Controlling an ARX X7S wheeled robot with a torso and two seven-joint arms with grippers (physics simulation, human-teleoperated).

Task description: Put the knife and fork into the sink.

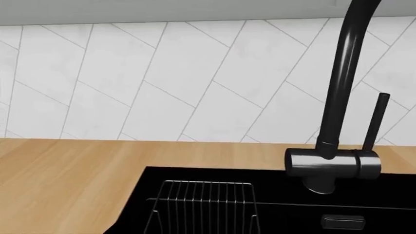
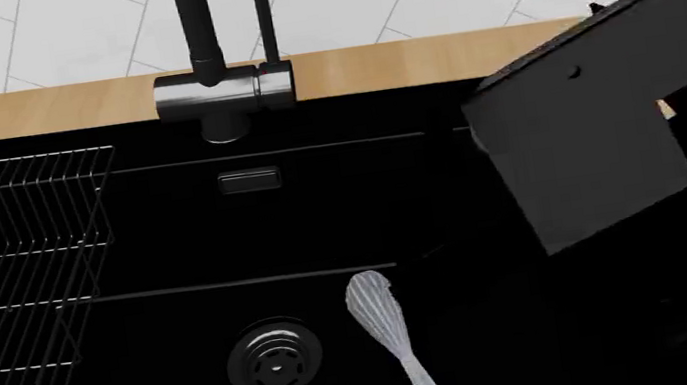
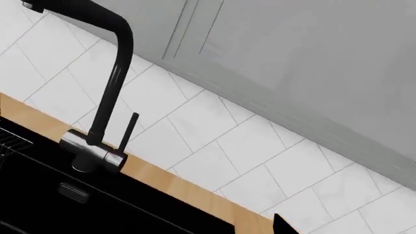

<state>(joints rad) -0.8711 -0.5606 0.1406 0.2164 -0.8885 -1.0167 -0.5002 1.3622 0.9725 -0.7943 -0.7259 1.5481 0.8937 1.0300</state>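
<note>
The sink (image 2: 161, 238) is a large matte-black basin with a round metal drain (image 2: 273, 357); it also shows in the left wrist view (image 1: 286, 214) and the right wrist view (image 3: 78, 214). Neither the knife nor the fork shows in any view. A silver whisk-like utensil (image 2: 395, 342) with a ribbed oval head lies in the basin beside the drain. My right arm (image 2: 586, 143) hangs as a big black block over the sink's right side, its gripper lost in the dark. A small black tip (image 3: 283, 225) pokes into the right wrist view. The left gripper is out of view.
A black-and-chrome faucet (image 2: 221, 88) stands at the sink's back rim. A wire rack (image 2: 21, 288) fills the basin's left part. Wooden countertop (image 1: 65, 170) surrounds the sink, with a white tiled wall (image 1: 162, 73) behind it.
</note>
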